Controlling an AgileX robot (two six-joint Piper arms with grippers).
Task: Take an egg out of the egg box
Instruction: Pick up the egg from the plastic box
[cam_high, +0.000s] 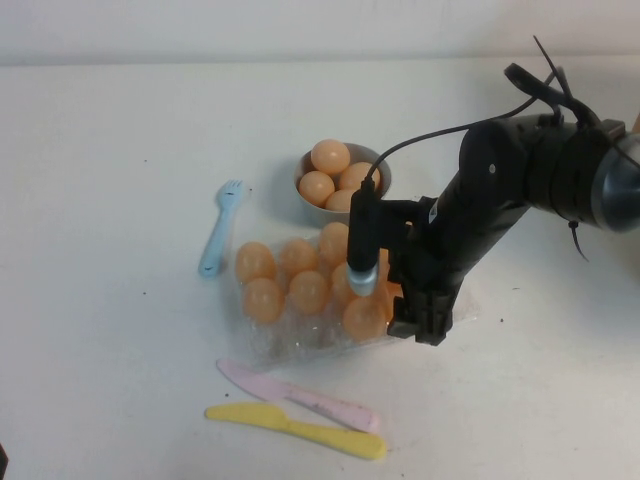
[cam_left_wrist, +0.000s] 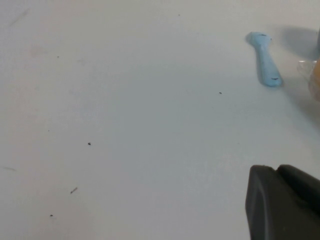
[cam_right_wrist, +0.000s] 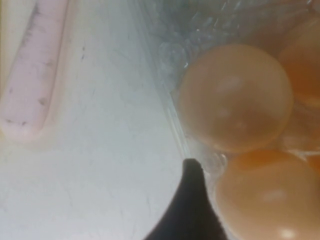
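The big white table (cam_high: 110, 200) holds everything. The egg box (cam_high: 300, 335) sits under the right gripper (cam_high: 415, 325), and the egg (cam_high: 364, 318) lies in it, right beside that claw. The right claw's fingers stand wide open, and the left claw's are shut. The left gripper (cam_left_wrist: 282, 202) hangs over bare table, far off.
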